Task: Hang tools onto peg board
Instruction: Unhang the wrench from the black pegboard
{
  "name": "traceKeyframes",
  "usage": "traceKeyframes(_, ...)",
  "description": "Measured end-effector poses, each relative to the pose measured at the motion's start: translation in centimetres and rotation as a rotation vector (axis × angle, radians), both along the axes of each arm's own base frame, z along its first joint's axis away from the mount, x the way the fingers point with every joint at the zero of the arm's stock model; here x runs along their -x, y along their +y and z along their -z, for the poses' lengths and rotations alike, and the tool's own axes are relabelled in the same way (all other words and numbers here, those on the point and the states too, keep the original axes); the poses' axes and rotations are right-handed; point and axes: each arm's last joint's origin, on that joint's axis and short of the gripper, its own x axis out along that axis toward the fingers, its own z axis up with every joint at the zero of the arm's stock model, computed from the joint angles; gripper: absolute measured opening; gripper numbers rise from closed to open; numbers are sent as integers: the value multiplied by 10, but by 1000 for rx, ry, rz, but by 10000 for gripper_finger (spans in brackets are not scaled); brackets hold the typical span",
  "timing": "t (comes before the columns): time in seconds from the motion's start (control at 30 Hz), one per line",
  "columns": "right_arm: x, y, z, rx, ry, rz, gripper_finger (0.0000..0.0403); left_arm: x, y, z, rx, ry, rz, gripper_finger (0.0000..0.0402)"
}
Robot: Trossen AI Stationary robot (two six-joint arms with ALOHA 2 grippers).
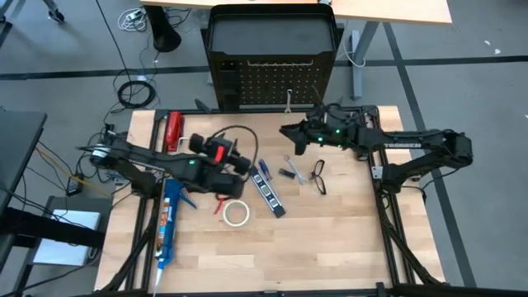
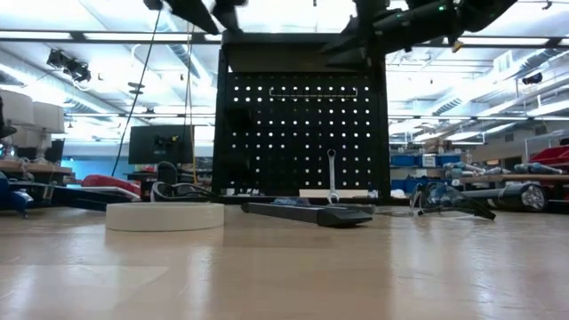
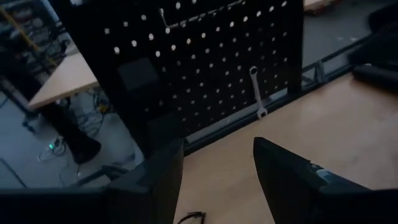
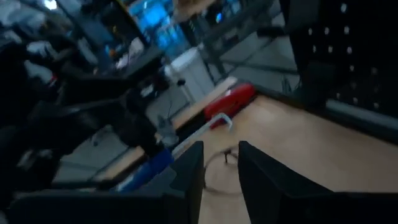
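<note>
- High view: the peg board (image 1: 272, 82) is seen standing upright at the far edge of the table (image 1: 346, 239), near its middle.
- One silver wrench (image 1: 289, 101) is hung on the board's face, toward its right side; in the low view it (image 2: 332, 175) hangs low on the panel, and the left wrist view shows it (image 3: 257, 91) there too.
- The right gripper (image 1: 286, 132) is held above the table just in front of the board, about in line with the hung wrench; its fingers (image 4: 186, 174) are seen with a narrow gap between them and nothing pinched.
- The left gripper (image 1: 244, 167) is held over the table's left-middle, its fingers (image 3: 283, 171) half open and empty.
- Left on the tabletop: a white tape roll (image 1: 236, 213) near the centre, safety glasses (image 1: 318, 176) to the right of centre, a second wrench (image 1: 294, 167) just left of them.
- A blue caulking gun (image 1: 169, 219) is laid along the left side; a red-handled tool (image 1: 173, 130) lies at the far left.
</note>
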Motion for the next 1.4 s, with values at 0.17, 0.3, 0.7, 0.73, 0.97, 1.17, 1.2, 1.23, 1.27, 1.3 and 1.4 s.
traceKeyframes(0.17, -18, 10, 7, 29, -59, 77, 80, 38, -3, -20, 4, -62, 45, 198)
traceKeyframes(0.3, -34, 19, 2, 29, -100, 108, 58, 63, -1, -31, 36, -151, 59, 183)
traceKeyframes(0.7, -97, 13, -31, 349, -19, 48, 32, 90, 7, -48, 26, -124, 119, 161)
traceKeyframes(0.73, -100, 10, -31, 363, -12, 54, 32, 91, 7, -49, 32, -143, 114, 161)
traceKeyframes(0.97, -108, -25, -13, 369, 38, 56, 47, 93, 8, -50, 13, -140, 109, 161)
traceKeyframes(1.17, -112, -50, 9, 284, 51, -36, 100, 93, 7, -52, 6, -184, 92, 161)
traceKeyframes(1.2, -112, -54, 13, 289, 68, -33, 112, 95, 7, -52, 1, -185, 93, 161)
traceKeyframes(1.23, -113, -58, 18, 294, 88, -30, 126, 97, 6, -53, -3, -182, 100, 161)
traceKeyframes(1.27, -113, -62, 22, 292, 103, -23, 140, 99, 6, -55, -11, -180, 105, 161)
traceKeyframes(1.3, -112, -66, 25, 283, 120, -16, 154, 101, 6, -56, -19, -170, 112, 161)
traceKeyframes(1.4, -109, -76, 31, 241, 146, 12, 202, 109, 4, -60, -20, -155, 146, 160)
